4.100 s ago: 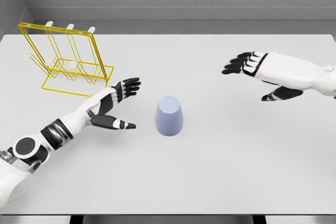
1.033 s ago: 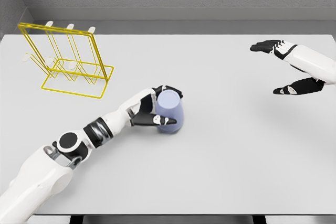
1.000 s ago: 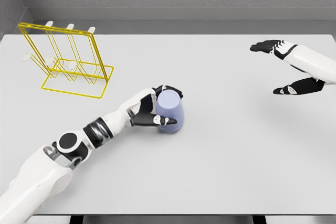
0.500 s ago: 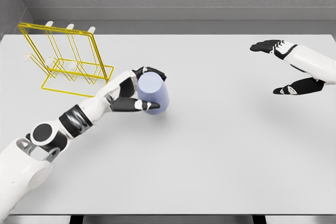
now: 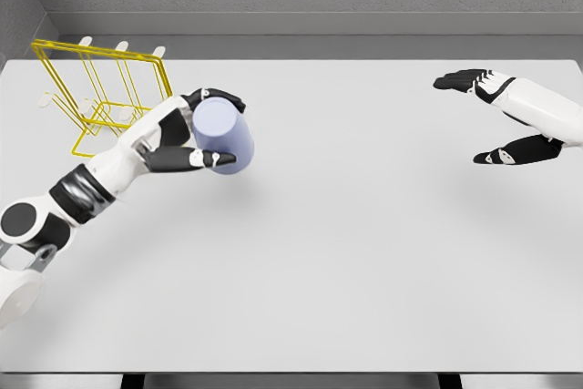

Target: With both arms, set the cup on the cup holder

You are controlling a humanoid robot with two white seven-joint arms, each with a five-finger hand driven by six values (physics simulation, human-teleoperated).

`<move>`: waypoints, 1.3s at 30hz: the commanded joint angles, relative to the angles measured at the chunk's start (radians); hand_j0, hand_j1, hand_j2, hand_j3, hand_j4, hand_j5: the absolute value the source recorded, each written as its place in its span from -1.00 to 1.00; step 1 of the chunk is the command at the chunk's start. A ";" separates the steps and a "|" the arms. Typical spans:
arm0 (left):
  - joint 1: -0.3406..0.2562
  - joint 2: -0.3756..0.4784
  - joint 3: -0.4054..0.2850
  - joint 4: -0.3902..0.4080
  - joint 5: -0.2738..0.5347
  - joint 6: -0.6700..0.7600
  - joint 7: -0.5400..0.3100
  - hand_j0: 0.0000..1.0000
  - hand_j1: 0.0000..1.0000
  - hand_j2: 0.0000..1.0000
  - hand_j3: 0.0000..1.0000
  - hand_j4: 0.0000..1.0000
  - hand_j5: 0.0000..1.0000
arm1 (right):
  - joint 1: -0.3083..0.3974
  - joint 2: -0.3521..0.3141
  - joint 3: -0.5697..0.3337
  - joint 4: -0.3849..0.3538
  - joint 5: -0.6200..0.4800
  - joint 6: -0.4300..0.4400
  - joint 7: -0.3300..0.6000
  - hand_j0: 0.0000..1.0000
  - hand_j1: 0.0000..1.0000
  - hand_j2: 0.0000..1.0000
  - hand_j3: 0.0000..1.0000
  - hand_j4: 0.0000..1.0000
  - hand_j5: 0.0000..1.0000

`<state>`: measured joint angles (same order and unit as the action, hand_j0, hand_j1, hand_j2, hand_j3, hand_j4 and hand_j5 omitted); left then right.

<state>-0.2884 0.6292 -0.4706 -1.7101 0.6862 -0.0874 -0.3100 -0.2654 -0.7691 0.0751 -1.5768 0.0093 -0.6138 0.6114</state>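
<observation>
Gripping the smooth, tapered lavender cup (image 5: 221, 137), the left hand (image 5: 187, 134) holds it tilted just right of the yellow wire rack (image 5: 107, 102); the right hand (image 5: 496, 116) hovers spread-fingered over the matte tabletop (image 5: 364, 252).

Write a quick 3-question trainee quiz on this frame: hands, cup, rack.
1. True or false: the right hand is gripping the cup.
2. Which hand holds the cup? A) left hand B) right hand C) neither
3. Fill in: the yellow wire cup holder stands at the table's far ____ corner.

Key:
1. False. The right hand hangs open over the right side of the table, far from the cup.
2. A. The left hand's fingers wrap the lavender cup, carried closed end toward the camera, beside the holder.
3. Left.
</observation>
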 commanded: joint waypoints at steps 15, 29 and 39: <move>0.002 0.087 0.075 -0.002 0.053 -0.014 0.000 0.27 0.27 0.27 0.27 0.27 0.27 | 0.000 -0.001 0.000 -0.002 -0.008 0.003 -0.001 1.00 1.00 1.00 1.00 1.00 1.00; 0.009 0.139 0.107 0.018 0.084 -0.029 0.000 0.31 0.31 0.31 0.31 0.31 0.31 | 0.000 -0.001 0.000 -0.002 -0.008 0.003 -0.001 1.00 1.00 1.00 1.00 1.00 1.00; 0.025 0.178 0.135 0.021 0.105 -0.031 0.000 0.33 0.33 0.33 0.33 0.33 0.33 | 0.000 0.001 0.000 -0.002 -0.008 0.003 -0.001 1.00 1.00 1.00 1.00 1.00 1.00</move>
<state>-0.2638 0.8004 -0.3419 -1.6887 0.7848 -0.1180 -0.3099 -0.2654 -0.7678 0.0752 -1.5781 0.0093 -0.6139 0.6114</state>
